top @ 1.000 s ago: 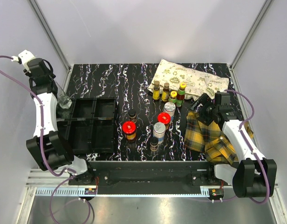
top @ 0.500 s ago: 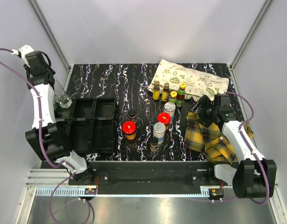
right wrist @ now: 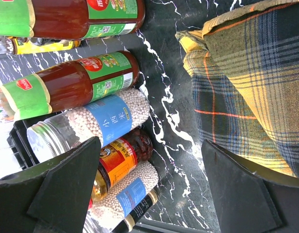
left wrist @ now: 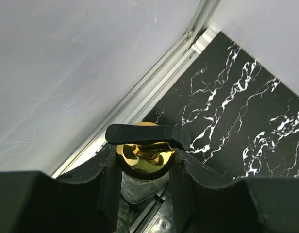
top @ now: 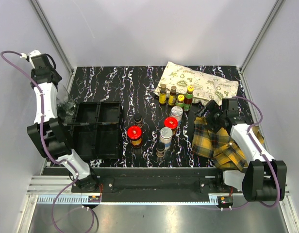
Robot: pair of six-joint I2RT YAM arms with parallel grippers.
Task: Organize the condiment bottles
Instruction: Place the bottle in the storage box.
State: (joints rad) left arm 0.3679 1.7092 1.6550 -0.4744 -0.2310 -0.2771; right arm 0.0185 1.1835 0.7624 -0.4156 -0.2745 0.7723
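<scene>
Glass is showing clear beneath a shiny gold cap on the gold-capped clear bottle (left wrist: 144,156), which is staying upright by the left wall, just beside the far-left corner of the black compartment tray (top: 93,145). The left gripper (left wrist: 145,170) is clenching it, one finger pressing each side just under the cap; whether its base is touching the marbled table (top: 115,80) cannot be told.

Out in the middle, the other condiment bottles are standing loose:
- four sauce bottles (top: 176,96) in a row at the far side, two yellow and two red with green
- two silver-lidded shakers (top: 166,136), full of pale grains behind blue labels
- two red-lidded jars (top: 135,132)
- two tiny dark bottles (top: 160,148)

The right gripper (top: 209,112) is hanging released, fingers spread wide, between that group and a yellow plaid cloth (top: 222,143). A printed pouch (top: 198,85) is lying behind the sauce bottles.
</scene>
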